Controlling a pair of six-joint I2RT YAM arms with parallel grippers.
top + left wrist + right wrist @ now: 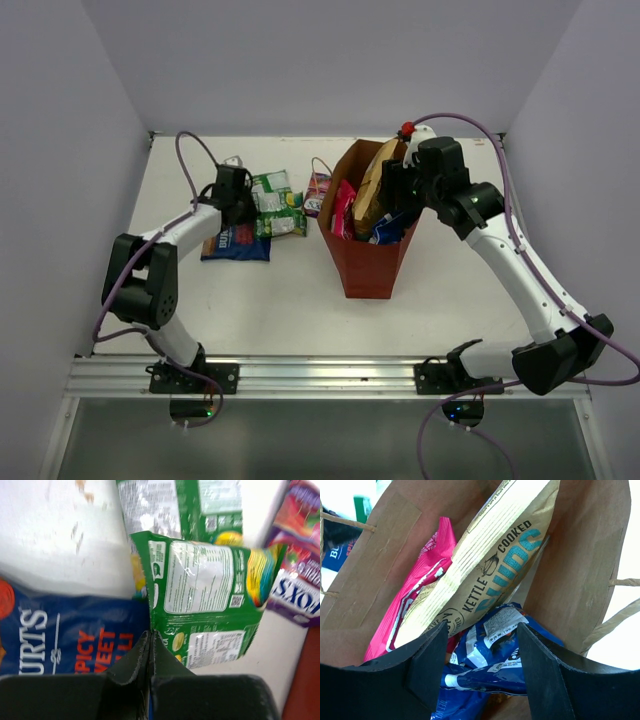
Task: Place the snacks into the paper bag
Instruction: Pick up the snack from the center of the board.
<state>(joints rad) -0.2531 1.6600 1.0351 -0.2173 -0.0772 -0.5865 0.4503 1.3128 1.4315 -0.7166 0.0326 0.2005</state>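
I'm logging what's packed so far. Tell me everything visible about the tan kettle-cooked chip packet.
The tan chip packet is a soft, matte, paper-look pouch with a ribbed crimped seal, black "KETTLE COOKED" lettering and larger teal letters. It stands tilted inside the paper bag, one end rising past the rim. It leans on the pink packet and lies over the blue-and-white packet. The open right gripper hangs beside it.

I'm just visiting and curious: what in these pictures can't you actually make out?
- Bottom of the paper bag: right wrist view, covered by the packets inside; top view, behind its own front wall.
- Blue packet, name: left wrist view, cut by the left edge; top view, too small, partly under the left arm.
- Purple packet: left wrist view, cut by the right edge.
- Green packet, corner: left wrist view, hidden inside the shut left hand.
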